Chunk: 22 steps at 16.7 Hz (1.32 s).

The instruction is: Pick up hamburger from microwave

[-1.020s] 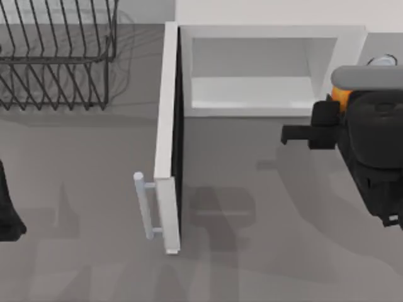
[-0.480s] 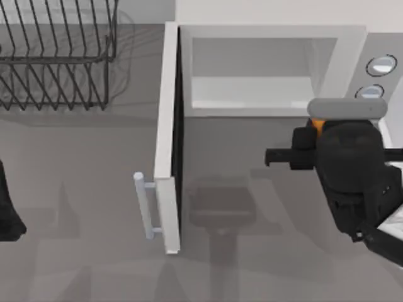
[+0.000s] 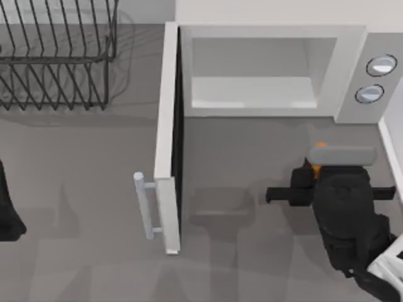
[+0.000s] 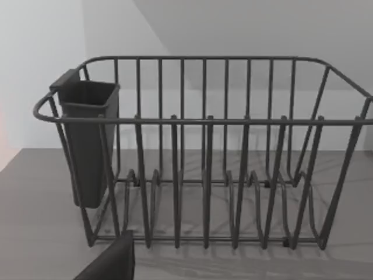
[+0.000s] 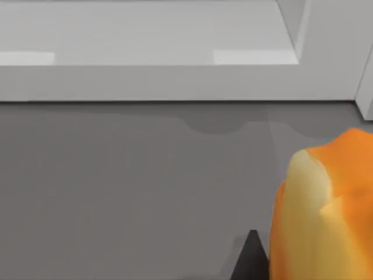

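The microwave [image 3: 352, 44] stands at the back of the table, its door [image 3: 167, 126] swung wide open toward the front and its pale cavity [image 3: 252, 69] holding nothing. My right gripper [image 3: 324, 157] hangs over the table in front of the microwave's right end, shut on the hamburger [image 3: 320, 150], of which an orange sliver shows beside the black wrist. In the right wrist view the hamburger [image 5: 326, 210] looms glossy orange-yellow close by, with the microwave sill [image 5: 175, 81] beyond it. My left arm [image 3: 7, 214] is parked at the table's left edge.
A black wire rack [image 3: 56, 56] stands at the back left; the left wrist view faces the rack [image 4: 204, 157] and its dark cup [image 4: 87, 140]. The door's silver handle [image 3: 143, 204] juts left. Two dials [image 3: 381, 65] sit on the microwave's right panel.
My right gripper has drawn back from the microwave's front toward the near side of the table, carrying the hamburger and uncovering both dials. The left arm has not moved.
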Motion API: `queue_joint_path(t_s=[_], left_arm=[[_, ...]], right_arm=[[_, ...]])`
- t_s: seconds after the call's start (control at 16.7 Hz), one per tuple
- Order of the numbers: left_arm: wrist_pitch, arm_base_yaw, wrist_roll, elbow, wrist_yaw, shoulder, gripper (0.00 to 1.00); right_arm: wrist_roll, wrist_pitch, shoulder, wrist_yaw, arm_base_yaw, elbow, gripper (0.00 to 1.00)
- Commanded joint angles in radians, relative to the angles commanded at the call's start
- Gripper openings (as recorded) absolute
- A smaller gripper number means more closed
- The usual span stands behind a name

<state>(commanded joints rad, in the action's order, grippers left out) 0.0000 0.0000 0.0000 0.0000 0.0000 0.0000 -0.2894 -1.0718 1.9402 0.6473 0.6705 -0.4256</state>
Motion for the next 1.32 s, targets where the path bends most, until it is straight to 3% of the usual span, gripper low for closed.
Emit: queue_joint_path(t_s=[0.36,1.14,1.32], left_arm=[[0.000,0.000,0.000,0.000,0.000,0.000,1.00],[0.000,0.000,0.000,0.000,0.000,0.000,1.00],[0.000,0.000,0.000,0.000,0.000,0.000,1.00]], right_arm=[[0.001,-0.023,0.019,-0.001,-0.002,0.010,0.00],[0.001,-0.023,0.019,-0.001,-0.002,0.010,0.98],[0.001,-0.023,0.019,-0.001,-0.002,0.010,1.00]])
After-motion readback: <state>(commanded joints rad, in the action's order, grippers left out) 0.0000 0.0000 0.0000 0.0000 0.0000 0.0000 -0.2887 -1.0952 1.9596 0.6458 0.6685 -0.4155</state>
